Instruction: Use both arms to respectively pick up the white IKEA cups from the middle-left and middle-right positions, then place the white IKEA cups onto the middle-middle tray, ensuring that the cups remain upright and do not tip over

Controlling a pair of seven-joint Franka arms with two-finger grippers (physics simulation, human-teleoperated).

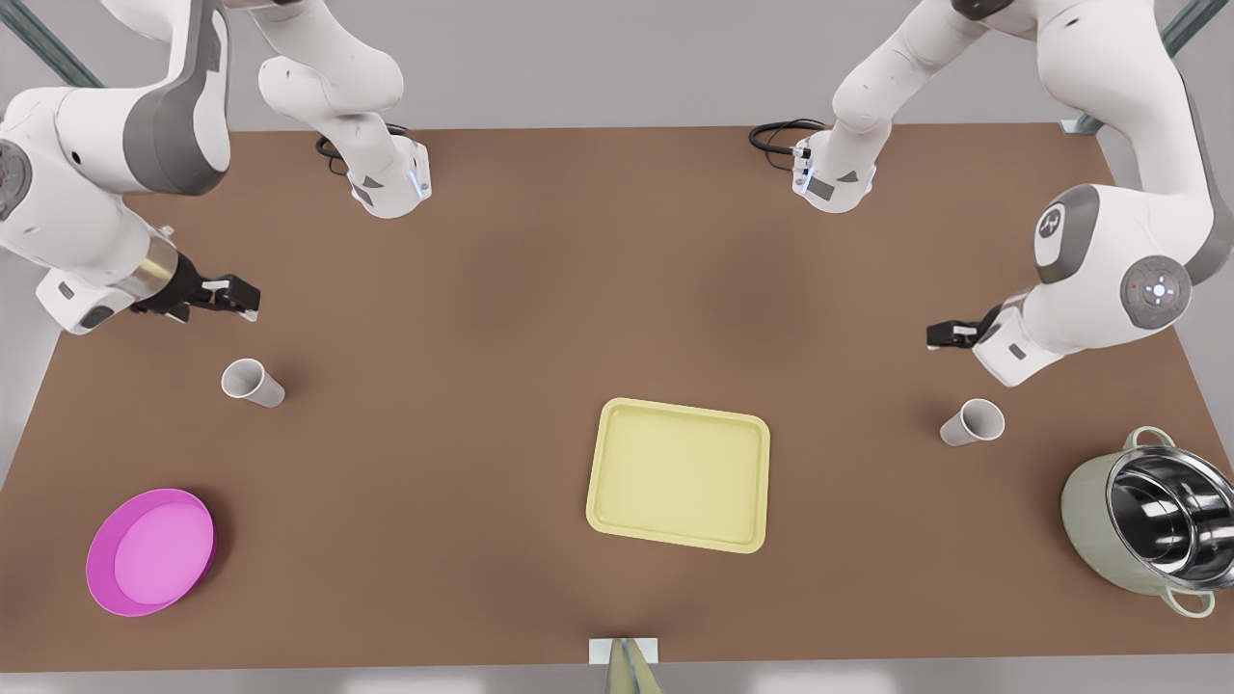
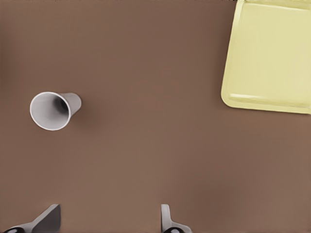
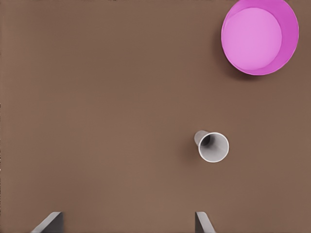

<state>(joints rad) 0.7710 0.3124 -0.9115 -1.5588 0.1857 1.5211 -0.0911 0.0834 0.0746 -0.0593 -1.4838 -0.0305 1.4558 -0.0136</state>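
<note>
Front view puts each open gripper over the table, short of its upright cup: right gripper (image 1: 231, 294) near the cup (image 1: 253, 383) by the pink dish (image 1: 151, 551), left gripper (image 1: 950, 334) near the other cup (image 1: 972, 422); tray (image 1: 679, 474) sits between.

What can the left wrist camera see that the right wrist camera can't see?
The left wrist view has the pale yellow flat rectangular tray, which the right lacks. The right wrist view has the round magenta-pink dish, which the left lacks. Both have the brown table and an open gripper above it, apart from an upright small white tapered cup: the left gripper with the tray-side cup, the right gripper with the dish-side cup.
</note>
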